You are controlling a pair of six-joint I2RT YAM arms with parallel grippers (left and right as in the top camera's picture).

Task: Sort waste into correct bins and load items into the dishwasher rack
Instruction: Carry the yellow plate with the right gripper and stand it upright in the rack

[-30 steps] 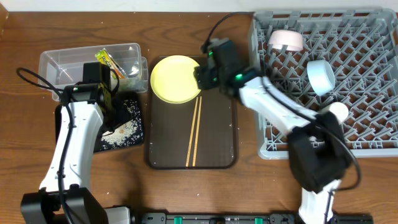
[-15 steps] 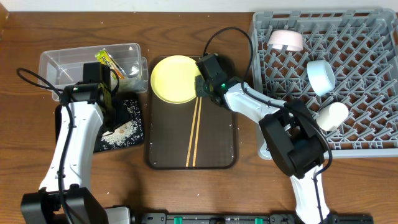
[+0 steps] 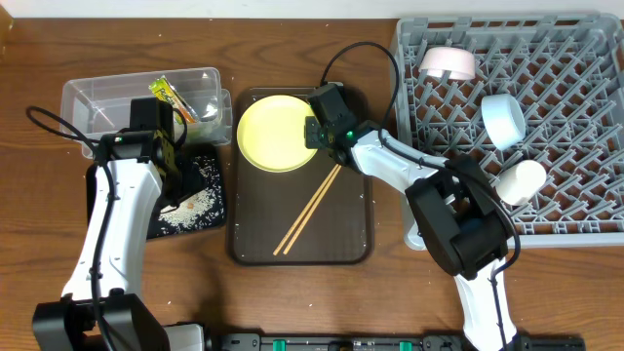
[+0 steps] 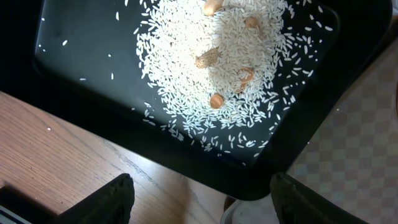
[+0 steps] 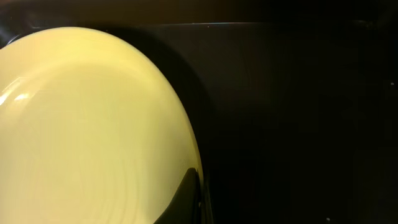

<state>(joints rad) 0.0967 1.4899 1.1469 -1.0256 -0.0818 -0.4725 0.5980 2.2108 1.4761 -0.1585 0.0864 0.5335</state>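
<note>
The pale yellow plate (image 3: 273, 132) (image 5: 87, 124) lies at the far end of the dark brown serving tray (image 3: 351, 234). My right gripper (image 3: 314, 135) (image 5: 198, 186) is shut on the plate's right rim, with one dark finger (image 5: 186, 199) lying over the edge. Two wooden chopsticks (image 3: 307, 210) lie slanted on the tray. My left gripper (image 3: 161, 136) (image 4: 202, 199) hangs open and empty over the black tray (image 4: 93, 74) holding rice (image 4: 217, 62). The wrapper (image 3: 174, 97) sits in the clear tub (image 3: 117, 93).
The grey dishwasher rack (image 3: 575, 146) at the right holds a white-pink bowl (image 3: 447, 63), a light blue bowl (image 3: 503, 119) and a white cup (image 3: 519, 180). The black tray (image 3: 210, 210) sits in front of the tub, left of the serving tray.
My right gripper came down onto the plate's right rim and shut on it. The plate shifted slightly, and the chopsticks swung from straight to a slant.
</note>
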